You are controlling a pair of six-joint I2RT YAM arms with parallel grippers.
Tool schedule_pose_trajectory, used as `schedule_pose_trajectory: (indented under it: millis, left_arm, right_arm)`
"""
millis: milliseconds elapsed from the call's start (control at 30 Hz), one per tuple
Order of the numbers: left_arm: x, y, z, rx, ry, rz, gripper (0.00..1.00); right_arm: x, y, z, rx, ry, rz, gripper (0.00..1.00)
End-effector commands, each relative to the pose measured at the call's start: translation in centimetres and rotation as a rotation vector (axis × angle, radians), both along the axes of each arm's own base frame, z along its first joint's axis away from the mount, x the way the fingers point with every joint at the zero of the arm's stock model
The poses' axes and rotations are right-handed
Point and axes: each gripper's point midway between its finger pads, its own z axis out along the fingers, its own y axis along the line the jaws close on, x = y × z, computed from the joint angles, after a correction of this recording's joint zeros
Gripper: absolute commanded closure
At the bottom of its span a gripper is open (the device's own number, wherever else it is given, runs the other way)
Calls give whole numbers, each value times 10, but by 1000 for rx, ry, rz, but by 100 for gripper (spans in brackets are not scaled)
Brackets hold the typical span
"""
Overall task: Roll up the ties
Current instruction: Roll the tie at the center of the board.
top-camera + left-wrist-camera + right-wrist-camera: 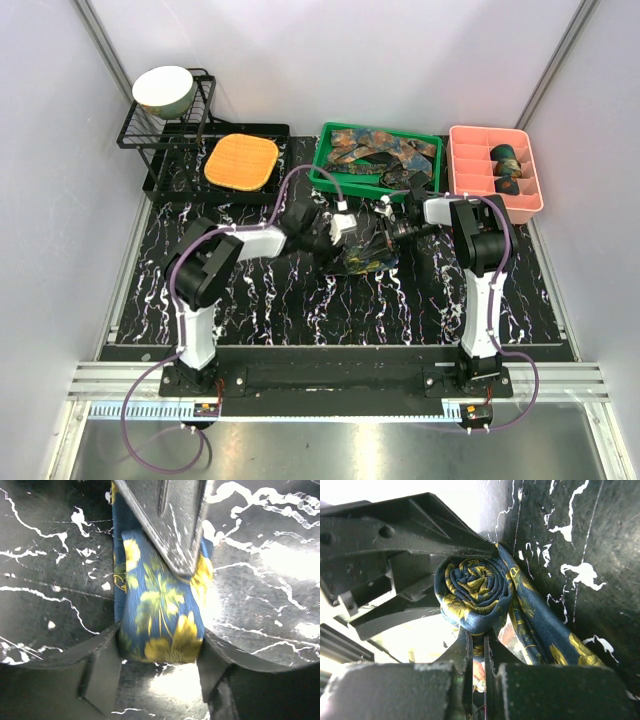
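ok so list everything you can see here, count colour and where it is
mat: one, black with white veins, tabletop
green bin: one, green, far centre
pink tray: one, pink, far right
dish rack: one, black, far left
bowl: one, white, on the rack
waffle pad: one, orange, left of the bin
tie being rolled: one, navy with gold pattern, mid mat, partly coiled
loose ties: several, count unclear, dark and brown patterns, in the bin
rolled ties: two, dark, in the tray
left end effector: one, black, closed across the tie
right end effector: one, black, pinching the coil
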Motion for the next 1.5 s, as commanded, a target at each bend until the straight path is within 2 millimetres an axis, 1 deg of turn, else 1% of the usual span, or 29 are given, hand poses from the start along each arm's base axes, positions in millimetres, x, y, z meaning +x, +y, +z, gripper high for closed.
schedule_pose_trajectory:
  millis: [0,67,167,200,300,333,433,467,500,533,567,600,633,667,700,733,767,800,833,900,933,967,1000,1033,1167,1267,1367,1400,1467]
  left_arm:
    - [0,-11,5,-180,-1,45,32]
    - [-4,-15,2,-209,31,42,29]
    - [-3,-21,6,-274,14,34,27]
    - [0,-25,11,-303,9,44,27]
    - [2,-29,10,-332,22,49,28]
    - [2,-30,6,-329,29,51,31]
    - [6,-28,0,-303,28,63,49]
    - [3,-24,-8,-255,37,54,63]
    - [3,-21,-11,-223,33,55,67]
    - [8,-18,-8,-190,8,67,73]
    - [2,-7,-19,-110,20,54,81]
    - [5,0,-22,-46,-10,73,85]
    - [6,4,-22,-9,-27,65,87]
    - [-1,14,-31,64,-28,39,89]
    - [2,22,-35,133,-51,57,89]
    - [3,19,-32,158,-65,39,89]
    - [-4,26,-37,208,-46,16,89]
    - [-2,29,-41,246,-51,26,89]
    - [0,26,-37,257,-62,21,89]
    - [-5,30,-44,314,-44,9,89]
    - [-5,24,-41,318,-55,-3,88]
    - [-9,25,-43,337,-46,-15,88]
    - [-9,25,-45,355,-55,-14,88]
    - [-9,19,-42,359,-68,-27,88]
    - [-17,17,-46,415,-45,-67,87]
    - [-20,20,-54,448,-24,-64,86]
    - [-22,22,-60,467,1,-49,86]
    - [-20,20,-59,465,-1,-45,85]
    - [-21,19,-60,468,18,-34,84]
  right_arm:
    - [-3,-10,-37,-116,-13,7,100]
    - [-2,-10,-38,-119,-13,7,100]
    - [-2,-11,-41,-128,-9,4,100]
    - [-1,-11,-41,-128,-7,2,100]
    - [-2,-10,-44,-128,10,-2,100]
    - [-2,-10,-44,-128,13,-3,100]
    - [-2,-10,-46,-131,16,-2,100]
    - [-2,-10,-46,-134,18,-4,100]
    - [-1,-10,-45,-134,20,-5,99]
    - [1,-10,-41,-133,15,-8,87]
    - [0,-11,-38,-138,30,-8,81]
    - [1,-13,-35,-137,25,-8,76]
    - [6,-15,-27,-134,9,-15,67]
    - [6,-20,-22,-139,28,-25,62]
    - [7,-23,-20,-150,12,-22,57]
    - [10,-25,-11,-151,-8,-19,50]
    - [8,-28,-6,-156,8,-20,50]
    - [7,-29,-3,-152,-17,-6,48]
    - [7,-29,3,-147,-30,-5,44]
    - [7,-27,11,-125,-41,-4,41]
    - [9,-25,15,-116,-49,-6,38]
    - [12,-23,17,-101,-44,-14,34]
    - [11,-19,19,-85,-47,-8,34]
    - [13,-16,18,-75,-52,-4,33]
    - [13,-4,23,-70,-47,1,32]
    - [14,1,16,-104,-58,5,33]
    - [14,3,6,-133,-64,10,37]
    - [13,4,2,-132,-55,11,39]
    - [12,5,-2,-131,-41,6,59]
